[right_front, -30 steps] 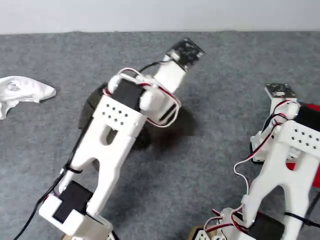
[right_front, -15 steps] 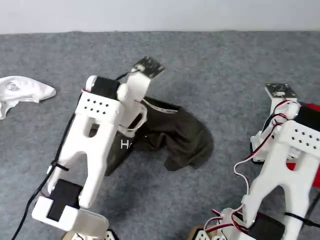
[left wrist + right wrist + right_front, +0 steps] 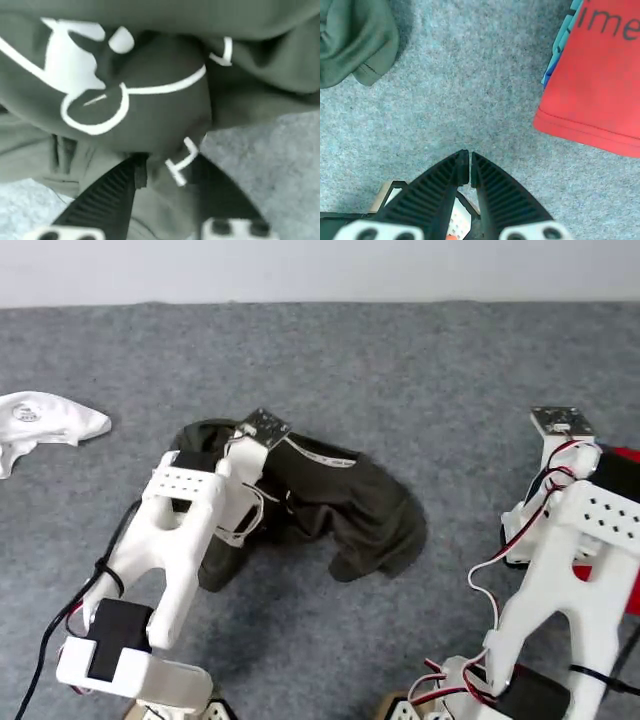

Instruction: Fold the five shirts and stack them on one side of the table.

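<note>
The dark green shirt [image 3: 350, 505] lies bunched up in the middle of the table [image 3: 450, 370]. The left gripper [image 3: 167, 162] sits on it, jaws closing on some cloth. The right gripper [image 3: 470, 156] hangs over the table, jaws together and empty. A red shirt [image 3: 600, 75] lies flat on something blue [image 3: 559, 47] beside it, so a stack looks begun. The white shirt [image 3: 45, 420] is crumpled too. Most folding is not done yet.

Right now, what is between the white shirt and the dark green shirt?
Just bare grey mat from the white shirt to the dark green shirt, in the high view.
</note>
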Robot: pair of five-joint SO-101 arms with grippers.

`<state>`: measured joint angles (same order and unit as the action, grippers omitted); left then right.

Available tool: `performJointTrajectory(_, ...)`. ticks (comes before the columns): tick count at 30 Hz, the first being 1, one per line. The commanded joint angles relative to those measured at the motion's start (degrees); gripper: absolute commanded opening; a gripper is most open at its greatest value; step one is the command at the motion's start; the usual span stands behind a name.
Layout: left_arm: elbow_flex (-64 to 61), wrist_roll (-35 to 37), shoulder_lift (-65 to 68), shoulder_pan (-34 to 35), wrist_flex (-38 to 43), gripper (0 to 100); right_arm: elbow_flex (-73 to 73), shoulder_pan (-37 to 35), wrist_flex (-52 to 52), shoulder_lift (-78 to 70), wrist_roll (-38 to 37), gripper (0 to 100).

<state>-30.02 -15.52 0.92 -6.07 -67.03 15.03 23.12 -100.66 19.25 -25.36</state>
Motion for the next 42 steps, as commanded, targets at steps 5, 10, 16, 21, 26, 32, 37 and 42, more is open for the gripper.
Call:
performJointTrajectory(5, 23.6, -1.6, -3.3, 3.8, -14.1, 1, -0.2, -0.7, -2.1, 2.5, 0.6, 0.9)
performJointTrajectory(10, 47.8, -1.6, -3.3, 6.7, -23.9, 1, -0.2, -0.7, -2.1, 2.5, 0.6, 0.9)
performJointTrajectory(16, 69.4, -1.6, -3.0, 6.2, -31.4, 1, -0.2, -0.7, -2.1, 2.5, 0.6, 0.9)
performJointTrajectory(21, 79.8, -1.6, -3.3, 5.8, -33.5, 1, -0.2, -0.7, -2.1, 2.5, 0.6, 0.9)
performJointTrajectory(26, 85.0, -1.6, -3.3, 6.0, -33.5, 1, -0.2, -0.7, -2.1, 2.5, 0.6, 0.9)
performJointTrajectory(32, 82.6, -1.8, -7.1, 6.1, -33.6, 1, -0.2, -0.7, -1.7, 2.4, 0.6, 0.9)
performJointTrajectory(37, 69.6, -4.2, -13.9, 8.3, -33.5, 1, -0.2, -2.1, -1.5, 2.3, 0.6, 0.9)
performJointTrajectory(42, 57.0, -6.5, -16.0, 15.9, -32.2, 1, 1.0, -9.5, -1.1, 2.3, 0.7, 0.9)
